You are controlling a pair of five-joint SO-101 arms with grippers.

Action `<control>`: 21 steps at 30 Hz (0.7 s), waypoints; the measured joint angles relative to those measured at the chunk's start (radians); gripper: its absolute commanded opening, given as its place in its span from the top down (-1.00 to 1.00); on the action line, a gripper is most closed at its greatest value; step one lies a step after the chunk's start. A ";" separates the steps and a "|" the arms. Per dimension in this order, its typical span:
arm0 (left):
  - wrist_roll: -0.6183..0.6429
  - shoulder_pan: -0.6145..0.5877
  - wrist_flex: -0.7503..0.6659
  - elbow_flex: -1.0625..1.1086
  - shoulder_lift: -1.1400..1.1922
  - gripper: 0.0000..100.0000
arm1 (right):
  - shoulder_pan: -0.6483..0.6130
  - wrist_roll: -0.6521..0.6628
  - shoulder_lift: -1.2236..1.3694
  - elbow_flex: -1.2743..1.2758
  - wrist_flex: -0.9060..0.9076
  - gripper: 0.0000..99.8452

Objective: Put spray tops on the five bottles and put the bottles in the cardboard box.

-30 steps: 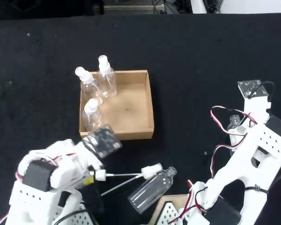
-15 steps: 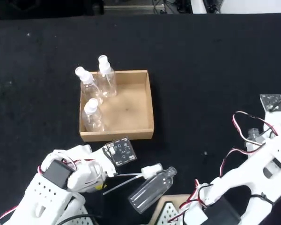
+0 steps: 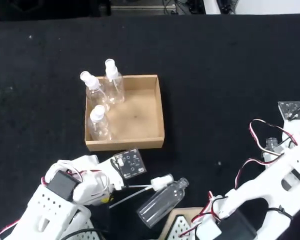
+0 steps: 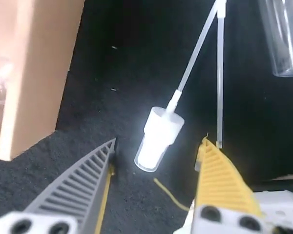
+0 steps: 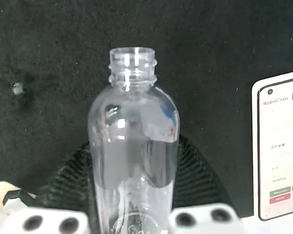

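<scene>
A loose white spray top point(image 4: 158, 139) lies on the black table with its thin tube trailing away, and my left gripper point(image 4: 158, 145) stands open astride it. Close by, a clear uncapped bottle point(image 3: 162, 202) lies on its side with a second spray top point(image 3: 161, 181) at its neck. My right gripper point(image 5: 134, 163) is shut on another clear bottle point(image 5: 133, 131) that has no top; in the high view this bottle point(image 3: 271, 145) sits at the far right under the arm. The cardboard box point(image 3: 150, 112) holds three upright bottles with spray tops point(image 3: 99, 122).
The box's side wall point(image 4: 34, 73) is close beside the left gripper. A phone point(image 5: 281, 146) lies next to the right gripper's bottle. A tan board point(image 3: 177, 220) shows at the front edge, between the two arm bases.
The left arm has swung right over the loose spray top. The right arm has carried its bottle farther right. The left is still moving slowly, while the right has held still over the last half second.
</scene>
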 measured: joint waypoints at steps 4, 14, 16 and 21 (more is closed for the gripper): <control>-0.002 0.000 -0.043 0.000 0.100 0.51 | 0.000 0.000 0.000 0.000 0.009 0.97; -0.002 -0.011 -0.259 0.048 0.316 0.52 | 0.002 0.000 -0.005 0.000 0.028 0.97; -0.002 -0.029 -0.295 0.068 0.321 0.52 | 0.002 0.000 -0.006 0.000 0.028 0.97; -0.038 -0.031 -0.318 0.107 0.324 0.55 | 0.002 0.000 -0.006 0.000 0.028 0.97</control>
